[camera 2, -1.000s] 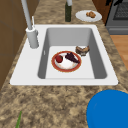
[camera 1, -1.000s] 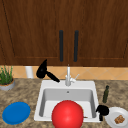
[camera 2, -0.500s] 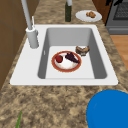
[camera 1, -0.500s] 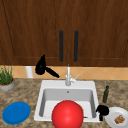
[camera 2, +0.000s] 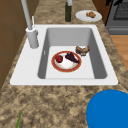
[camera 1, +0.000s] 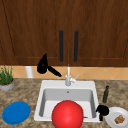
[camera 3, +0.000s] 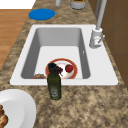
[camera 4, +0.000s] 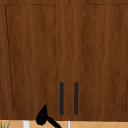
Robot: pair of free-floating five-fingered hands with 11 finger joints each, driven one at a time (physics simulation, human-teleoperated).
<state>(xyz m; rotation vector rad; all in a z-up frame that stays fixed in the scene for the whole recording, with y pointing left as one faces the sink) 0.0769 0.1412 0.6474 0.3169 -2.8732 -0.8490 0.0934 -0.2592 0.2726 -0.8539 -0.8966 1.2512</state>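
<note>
Black against the brown wood, the left hand hangs in the air below the left cabinet door handle, with its fingers straight and released; one of them points down-right toward the faucet, just short of it. The right hand sits at the sink's front right corner, beside the white plate on the surface; whether it is clenched I cannot tell. A green bottle stands just behind it. Inside the sink lies a red-rimmed plate.
</note>
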